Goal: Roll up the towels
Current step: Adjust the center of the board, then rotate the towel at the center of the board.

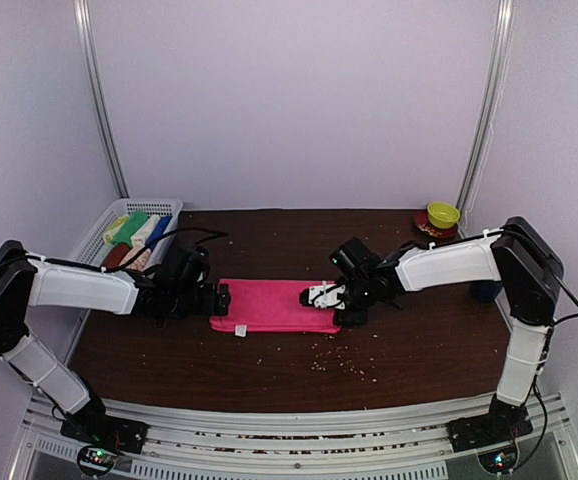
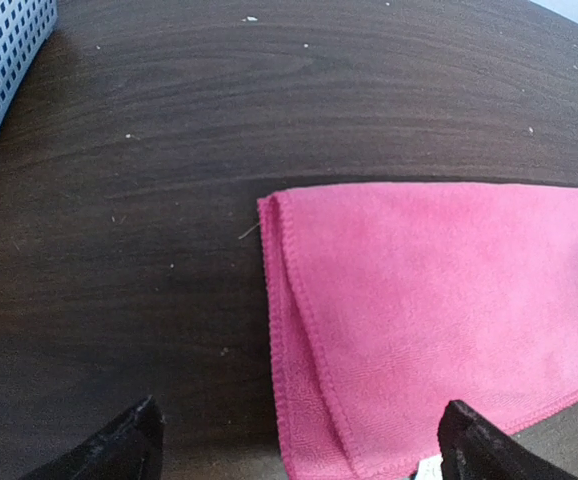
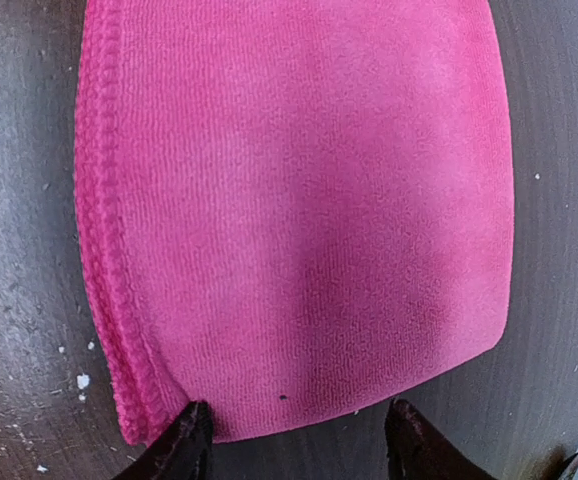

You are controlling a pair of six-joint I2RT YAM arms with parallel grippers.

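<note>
The left hand (image 2: 304, 445) is hanging wide, the right hand (image 3: 297, 445) part-spread, both empty at the ends of the pink towel (image 1: 269, 305); catching one layer only risks skewing the roll.

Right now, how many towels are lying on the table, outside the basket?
1: the pink towel, folded flat at the middle of the table. The other towels sit in the white basket, where some may be hidden.
</note>
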